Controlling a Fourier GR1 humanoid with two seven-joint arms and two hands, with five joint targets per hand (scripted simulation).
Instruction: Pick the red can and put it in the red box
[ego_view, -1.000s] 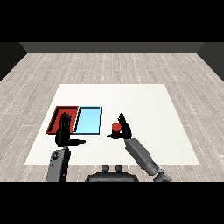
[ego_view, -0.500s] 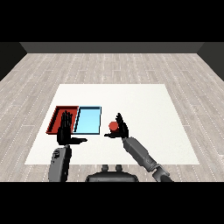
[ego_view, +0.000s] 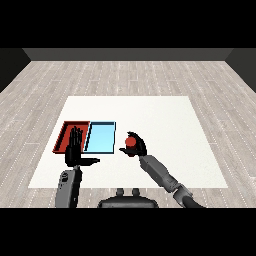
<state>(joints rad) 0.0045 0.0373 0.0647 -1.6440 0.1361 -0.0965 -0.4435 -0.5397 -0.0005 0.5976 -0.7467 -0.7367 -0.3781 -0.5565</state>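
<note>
Right hand (ego_view: 139, 146): fingers curled round the red can (ego_view: 131, 143), a small rounded cylinder held just right of the light blue tray (ego_view: 101, 138). Left hand (ego_view: 75, 152): fingers straight and released (thumb out sideways), tips over the red tray (ego_view: 65, 134). Both trays shallow, rectangular, touching; the white counter (ego_view: 175, 125) lies flat rightward.

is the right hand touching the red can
Touching. The head view shows the right hand curled round the red can, fingers wrapping its far and right sides, right of the light blue tray.
</note>
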